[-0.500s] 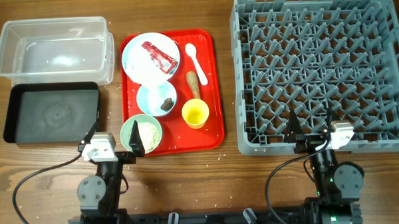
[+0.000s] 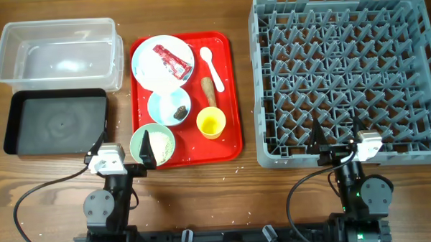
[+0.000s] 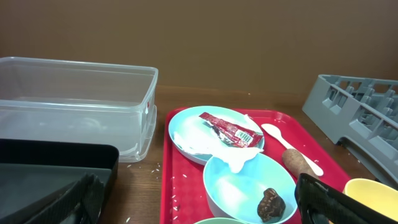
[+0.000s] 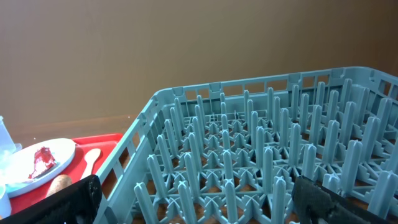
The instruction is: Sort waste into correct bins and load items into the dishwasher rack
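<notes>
1. The left gripper has its fingers apart and empty, beside the pale green bowl.
2. The right gripper is also spread, over the near edge of the dishwasher rack.
3. The red-and-white wrapper lies on the round plate.

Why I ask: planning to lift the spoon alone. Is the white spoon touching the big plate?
Apart. The overhead view shows a strip of red tray between the spoon and the plate rim.
</notes>
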